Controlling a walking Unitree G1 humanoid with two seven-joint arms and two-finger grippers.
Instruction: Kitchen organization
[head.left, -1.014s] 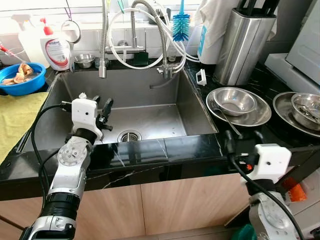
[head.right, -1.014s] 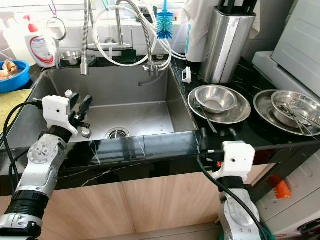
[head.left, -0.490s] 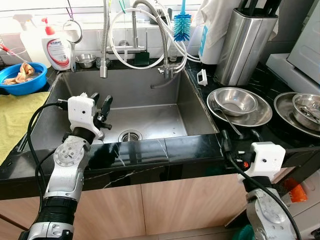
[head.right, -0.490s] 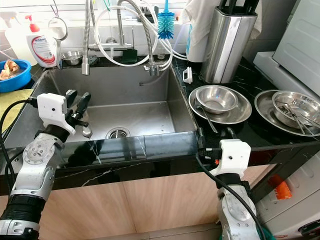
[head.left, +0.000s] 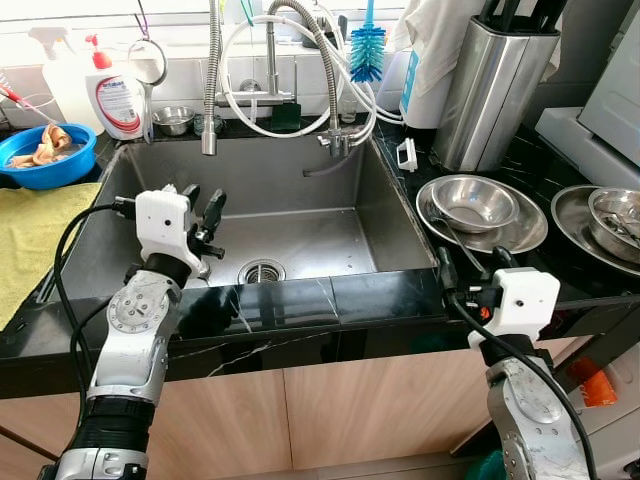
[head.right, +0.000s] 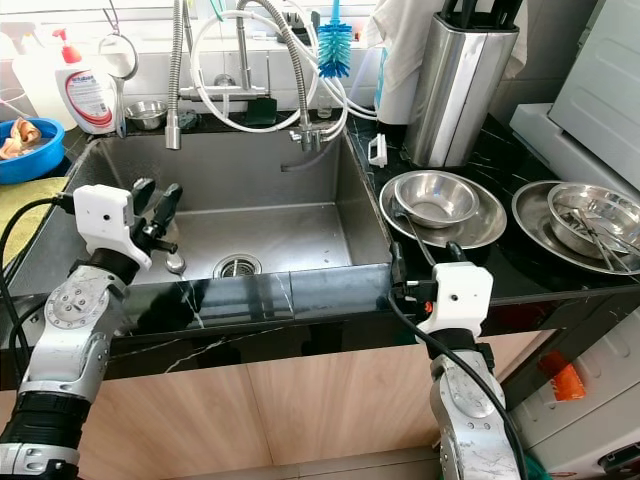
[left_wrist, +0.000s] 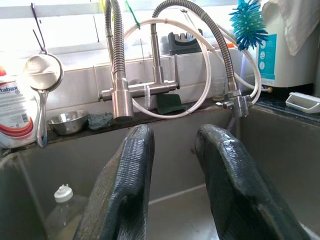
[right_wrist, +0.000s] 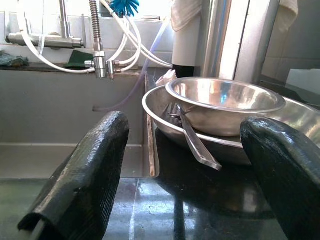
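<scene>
A yellow cloth lies beside a blue bowl of scraps.

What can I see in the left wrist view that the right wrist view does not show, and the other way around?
The left wrist view looks into the sink: a clear plastic bottle lies there, a strainer hangs above, and a small steel bowl sits on the ledge. The right wrist view faces the counter: a steel bowl stacked in a steel plate, with a utensil across it. Both show the coiled faucet hose and blue brush.
</scene>
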